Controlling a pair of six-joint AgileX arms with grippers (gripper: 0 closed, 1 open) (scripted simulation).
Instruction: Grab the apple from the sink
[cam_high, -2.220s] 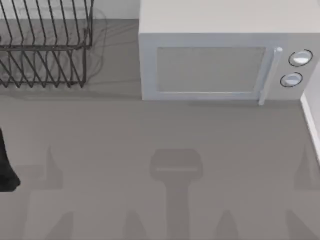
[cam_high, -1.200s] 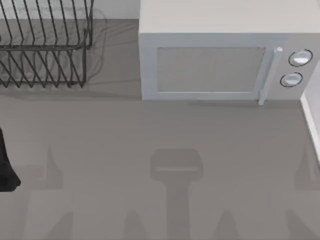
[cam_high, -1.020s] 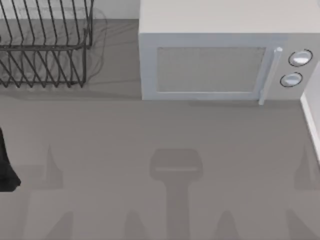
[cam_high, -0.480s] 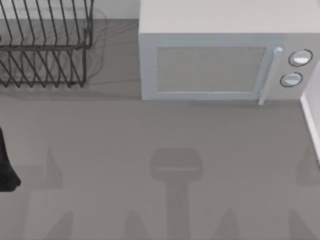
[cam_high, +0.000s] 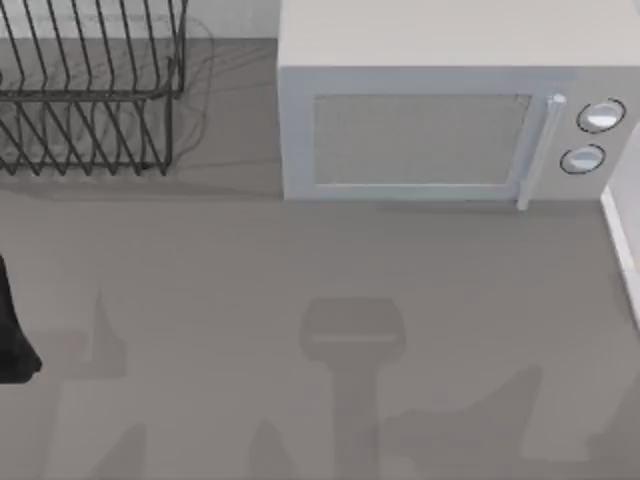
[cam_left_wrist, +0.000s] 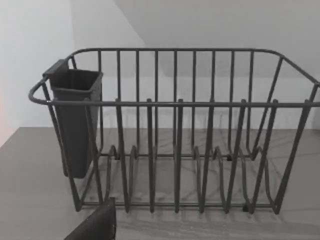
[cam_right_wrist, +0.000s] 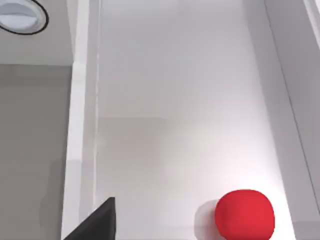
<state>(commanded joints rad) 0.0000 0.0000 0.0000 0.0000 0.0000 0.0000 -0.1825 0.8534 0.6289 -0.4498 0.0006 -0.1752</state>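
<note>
Red apple (cam_right_wrist: 244, 215) lies in the white sink (cam_right_wrist: 175, 100).

Grey counter (cam_high: 300, 260) under microwave (cam_high: 440, 110), dish rack (cam_high: 90, 100).

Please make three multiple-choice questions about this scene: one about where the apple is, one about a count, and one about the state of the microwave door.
1. Where does the apple lie?
A. Inside the white sink
B. In the dish rack
C. On top of the microwave

2. How many round knobs does the front of the microwave have?
A. One
B. Two
C. Four

3. In what state is the microwave door?
A. Wide open
B. Removed
C. Closed

Answers:
1. A, because the right wrist view shows the red ball resting on the white floor of the sink, near one wall.
2. B, because the top view shows two round knobs, one above the other, beside the handle.
3. C, because in the top view the door sits flush with the front and the handle lies against it.
</note>
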